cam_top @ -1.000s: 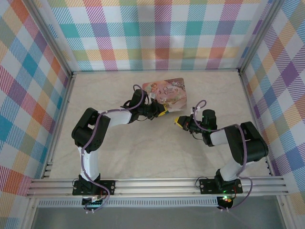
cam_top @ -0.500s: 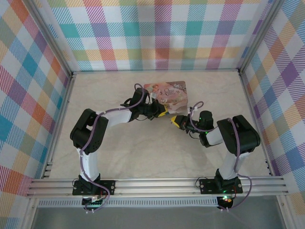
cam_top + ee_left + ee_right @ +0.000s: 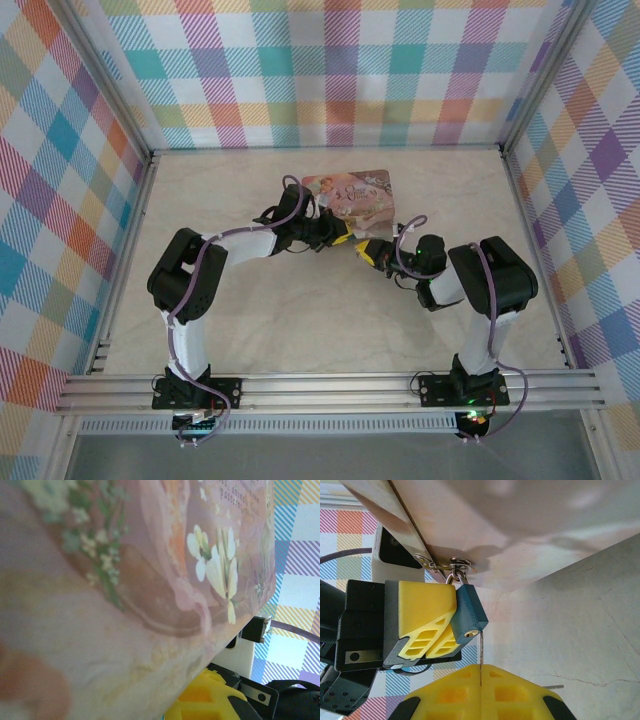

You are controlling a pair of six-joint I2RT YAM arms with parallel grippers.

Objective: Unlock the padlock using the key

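Closest in the right wrist view is the right gripper [image 3: 481,669]. Its yellow jaws are pressed flat together on the key [image 3: 481,652], with just a thin sliver of blade poking out toward the padlock [image 3: 467,612]. The tip sits right below the padlock's keyhole end and a hair to one side. It doesn't look seated to me, though I can't tell for sure from this angle.

The padlock hangs by its shackle from the clasp above it, on the edge of the pink floral box [image 3: 520,525]. Its body is tilted with the keyhole facing down at the key. It's small, hard, smooth metal, so it'll want to swing or twist on that clasp the moment the key pushes. I reckon the flat sides of the body are the only sane place to grab it.

That's pretty much where the left gripper [image 3: 445,630] is, just beside the padlock. Its jaws are closed up on the body's side, steadying it. Beyond the padlock, the box rests on the pale worktop [image 3: 580,630].
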